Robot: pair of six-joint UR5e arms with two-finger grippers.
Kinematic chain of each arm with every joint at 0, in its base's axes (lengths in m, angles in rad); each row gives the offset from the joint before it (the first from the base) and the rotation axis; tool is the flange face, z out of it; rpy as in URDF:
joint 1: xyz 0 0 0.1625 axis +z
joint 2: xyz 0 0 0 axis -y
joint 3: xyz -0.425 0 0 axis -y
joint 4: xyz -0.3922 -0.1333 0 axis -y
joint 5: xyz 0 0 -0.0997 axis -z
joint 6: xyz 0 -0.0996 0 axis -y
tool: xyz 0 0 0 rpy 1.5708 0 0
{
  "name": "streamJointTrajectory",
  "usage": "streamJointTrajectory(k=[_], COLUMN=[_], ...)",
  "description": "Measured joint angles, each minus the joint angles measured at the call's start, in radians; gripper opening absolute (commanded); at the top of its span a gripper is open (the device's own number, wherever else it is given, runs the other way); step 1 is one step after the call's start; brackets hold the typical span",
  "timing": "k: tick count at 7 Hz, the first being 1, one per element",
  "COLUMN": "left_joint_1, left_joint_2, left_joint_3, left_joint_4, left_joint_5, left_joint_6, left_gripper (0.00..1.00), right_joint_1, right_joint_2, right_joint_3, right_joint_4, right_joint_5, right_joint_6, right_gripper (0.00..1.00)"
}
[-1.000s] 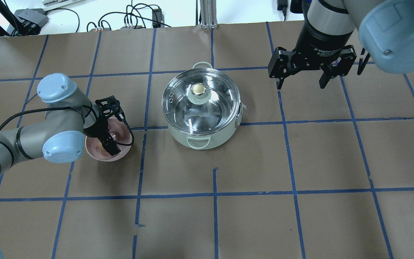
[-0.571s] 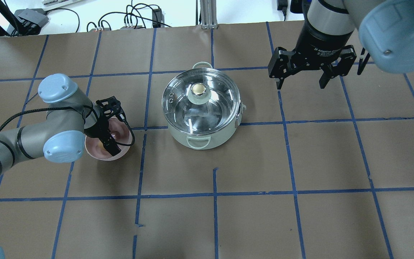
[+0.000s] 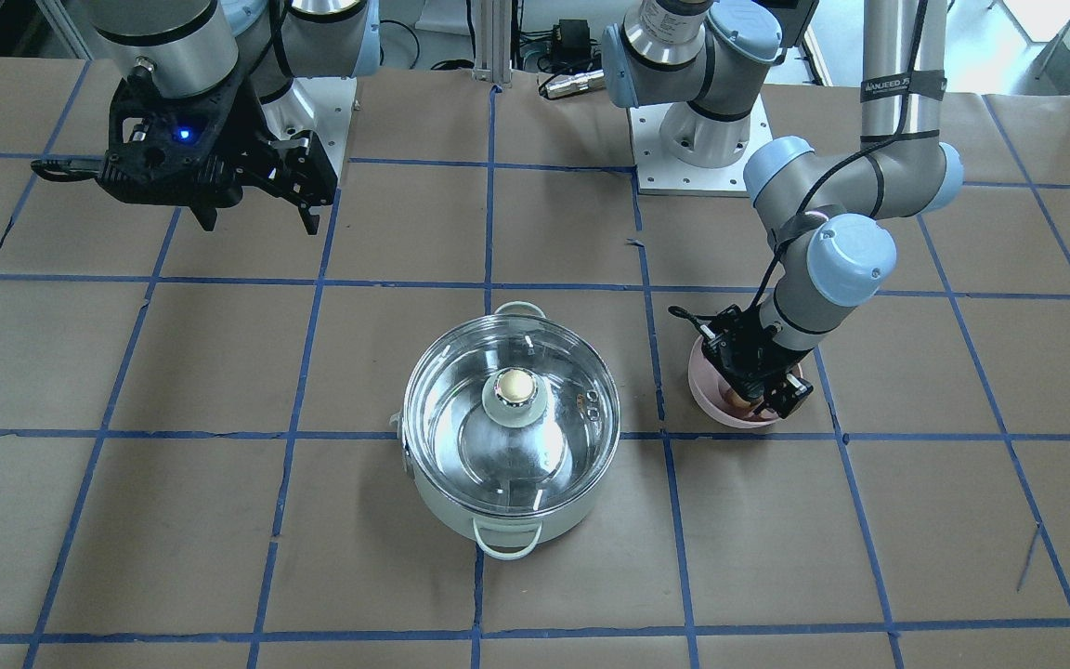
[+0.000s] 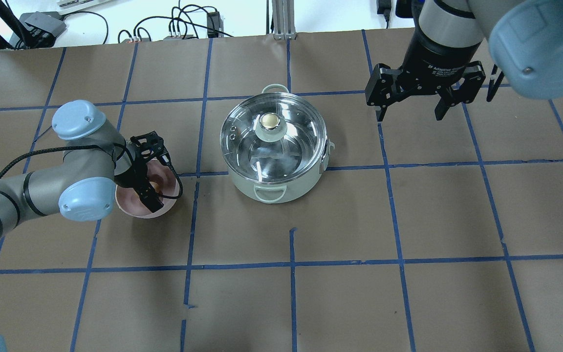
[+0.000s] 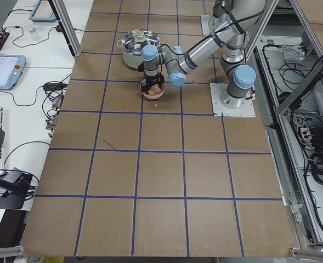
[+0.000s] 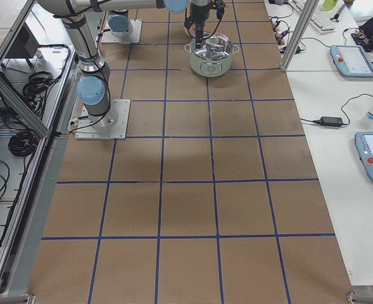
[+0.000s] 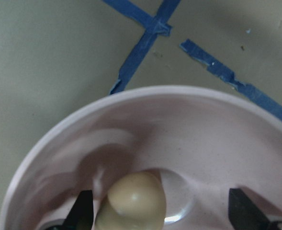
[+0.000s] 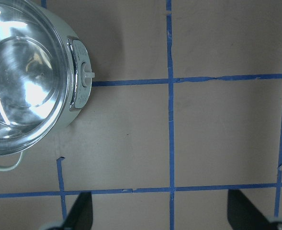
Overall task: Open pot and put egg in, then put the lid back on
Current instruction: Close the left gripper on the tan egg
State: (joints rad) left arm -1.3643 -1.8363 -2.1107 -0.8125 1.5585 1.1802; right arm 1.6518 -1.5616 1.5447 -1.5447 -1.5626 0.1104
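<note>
Left gripper point(image 7: 162, 213) spread astride egg point(image 7: 133, 201) in pink bowl point(image 7: 203, 124).
Likely fragile, light, slick: pinch gently across its middle; right gripper point(image 4: 410, 115) spread too.

The left jaws reach down into a pink bowl point(image 3: 708, 395), whose rim rings them; from this side it cannot be told whether they stand spread or closed. A small tan egg point(image 3: 736, 399) shows just beside their tips, inside the bowl. The pot point(image 3: 457, 517) stands on the bench point(image 3: 219, 372), near the left jaws and well apart from the right jaws, which hang spread above the brown paper. The lid point(image 3: 554, 446) sits on the pot with its knob point(image 3: 515, 386) upright, apart from both sets of jaws.
</note>
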Motion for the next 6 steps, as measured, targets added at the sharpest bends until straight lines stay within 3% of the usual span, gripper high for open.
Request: streamJointTrajectory(k=[1, 4, 6], left_joint_1=[0.0, 0.002, 0.002], left_joint_2=[0.0, 0.0, 0.0], left_joint_3=[-0.002, -0.007, -0.009], left_joint_4=[0.0, 0.0, 0.0], left_joint_5=[0.001, 0.005, 0.003], left_joint_6=[-0.002, -0.005, -0.005], left_gripper=[0.92, 0.52, 0.35], right_joint_1=[-0.001, -0.001, -0.001], right_joint_2=[0.0, 0.0, 0.0], right_joint_3=[0.0, 0.0, 0.0], right_joint_4=[0.0, 0.001, 0.001], right_joint_5=[0.0, 0.0, 0.001], right_joint_6=[0.0, -0.001, -0.001], right_gripper=[1.0, 1.0, 1.0])
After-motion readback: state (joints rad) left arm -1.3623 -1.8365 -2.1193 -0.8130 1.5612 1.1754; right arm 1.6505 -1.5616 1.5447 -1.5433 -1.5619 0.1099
